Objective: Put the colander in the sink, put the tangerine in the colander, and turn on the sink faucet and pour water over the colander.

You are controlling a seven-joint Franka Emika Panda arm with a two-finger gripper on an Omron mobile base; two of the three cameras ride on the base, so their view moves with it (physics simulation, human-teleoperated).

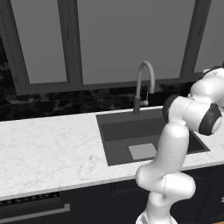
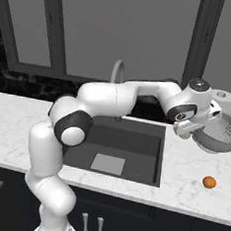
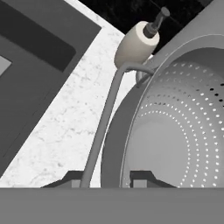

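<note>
1. Right of the sink (image 2: pixel 135 139), above the counter (image 2: pixel 187 168), the pincer (image 3: pixel 107 177) is clamped on the rim of the tilted colander (image 2: pixel 221 132); its fingertips are largely cut off.
2. The tangerine (image 2: pixel 209 182) lies on the counter below.
3. The faucet (image 1: pixel 143 85) is half hidden behind the arm in the right base view.
4. No writing is legible on the soap dispenser (image 3: pixel 138 41).

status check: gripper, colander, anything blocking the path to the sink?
Gripper shut on colander rim, colander lifted and tilted above the counter right of sink. Tangerine on counter below. Soap dispenser close behind; sink path looks open.

colander (image 2: pixel 221 132) above counter, right of sink (image 2: pixel 119 147) | tangerine (image 2: pixel 209 182) on counter
</note>
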